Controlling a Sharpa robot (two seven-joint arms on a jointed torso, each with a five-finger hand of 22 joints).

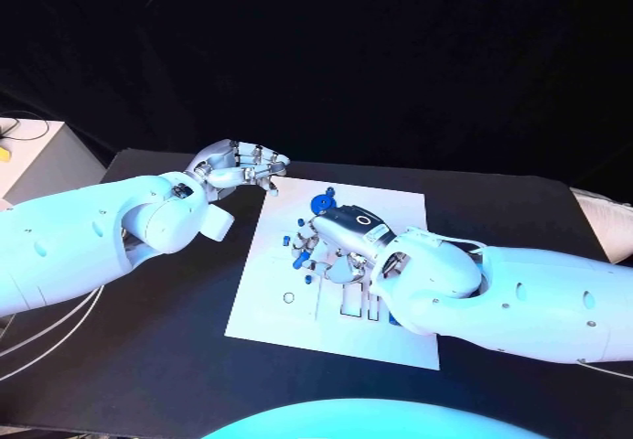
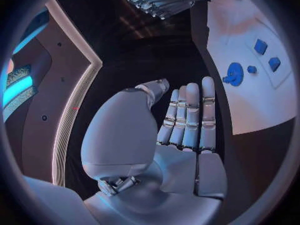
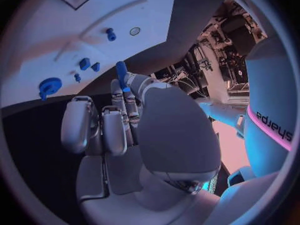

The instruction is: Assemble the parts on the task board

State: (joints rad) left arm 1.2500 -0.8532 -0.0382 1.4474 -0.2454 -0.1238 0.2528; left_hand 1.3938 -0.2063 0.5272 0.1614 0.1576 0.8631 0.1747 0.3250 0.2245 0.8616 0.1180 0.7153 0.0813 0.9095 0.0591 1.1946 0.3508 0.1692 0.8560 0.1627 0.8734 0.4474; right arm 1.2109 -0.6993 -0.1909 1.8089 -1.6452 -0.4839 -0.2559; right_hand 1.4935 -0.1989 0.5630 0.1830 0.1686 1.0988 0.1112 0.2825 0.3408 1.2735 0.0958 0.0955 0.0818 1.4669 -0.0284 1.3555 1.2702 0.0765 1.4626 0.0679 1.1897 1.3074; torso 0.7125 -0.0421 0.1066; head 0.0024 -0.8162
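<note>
Slim blue peg [image 3: 121, 74] in silver right hand [image 3: 125, 120]

Left hand [image 1: 241, 166] empty, fingers apart — right hand [image 1: 346, 240] pinching

Robotics lab: black-draped table [image 1: 158, 366], white task board [image 1: 284, 315], equipment rack [image 3: 215, 60].

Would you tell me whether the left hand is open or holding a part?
Open: the left hand holds nothing, its fingers straight side by side, off the task board.
</note>
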